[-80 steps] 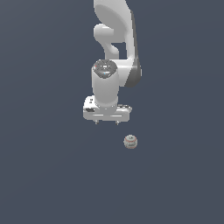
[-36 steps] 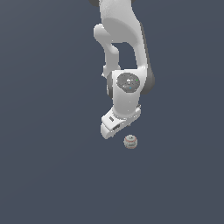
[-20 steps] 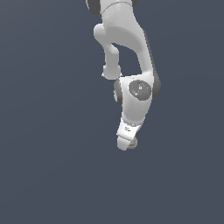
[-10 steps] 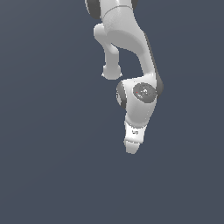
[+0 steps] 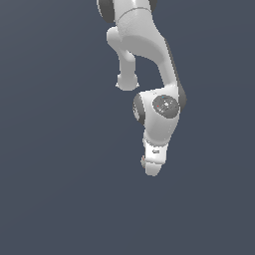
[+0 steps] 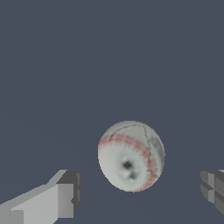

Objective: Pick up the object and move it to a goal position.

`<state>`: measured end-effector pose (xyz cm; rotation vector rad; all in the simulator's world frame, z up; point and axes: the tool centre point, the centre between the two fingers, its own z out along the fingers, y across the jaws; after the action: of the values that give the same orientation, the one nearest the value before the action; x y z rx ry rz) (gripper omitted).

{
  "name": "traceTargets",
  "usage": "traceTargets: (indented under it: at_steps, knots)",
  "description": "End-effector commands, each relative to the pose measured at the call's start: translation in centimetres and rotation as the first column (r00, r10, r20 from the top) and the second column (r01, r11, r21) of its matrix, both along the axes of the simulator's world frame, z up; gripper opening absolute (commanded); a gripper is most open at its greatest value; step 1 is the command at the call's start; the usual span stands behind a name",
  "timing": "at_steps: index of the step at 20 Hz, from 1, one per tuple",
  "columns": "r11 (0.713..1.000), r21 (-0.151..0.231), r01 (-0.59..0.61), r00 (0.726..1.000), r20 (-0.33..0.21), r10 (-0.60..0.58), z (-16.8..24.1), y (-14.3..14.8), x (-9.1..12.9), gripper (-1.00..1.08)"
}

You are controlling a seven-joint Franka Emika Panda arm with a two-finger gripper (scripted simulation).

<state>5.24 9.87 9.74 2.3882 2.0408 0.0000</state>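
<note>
Ball [image 6: 131, 155], whitish-grey with red seam stitching and no legible writing, lies on the dark surface [image 6: 109, 57] between the fingers [image 6: 59, 199] of the gripper [image 6: 140, 194], which is spread wide and holds nothing.

The ball [image 6: 131, 156] looks matt and faintly dimpled with reddish stitching, the arm [image 5: 149, 55] smooth glossy white plastic.

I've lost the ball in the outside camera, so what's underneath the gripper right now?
The wrist view shows the ball below the gripper, between its two open fingers, touching neither. In the exterior view the gripper covers most of the ball, so only a sliver of it can be seen there.
</note>
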Motion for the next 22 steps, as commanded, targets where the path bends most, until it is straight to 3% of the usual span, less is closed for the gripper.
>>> traceTargets:
  at_steps: [1, 15, 16, 22]
  knots:
    - [1.000, 0.000, 0.000, 1.000, 0.000, 0.000, -0.3, 0.0, 0.0, 1.00]
    - [1.000, 0.000, -0.005, 1.000, 0.000, 0.005, -5.0, 0.0, 0.0, 1.00]
    - [1.000, 0.000, -0.005, 1.000, 0.000, 0.005, -5.0, 0.0, 0.0, -1.00]
    - [1.000, 0.000, -0.005, 1.000, 0.000, 0.005, -5.0, 0.0, 0.0, -1.00]
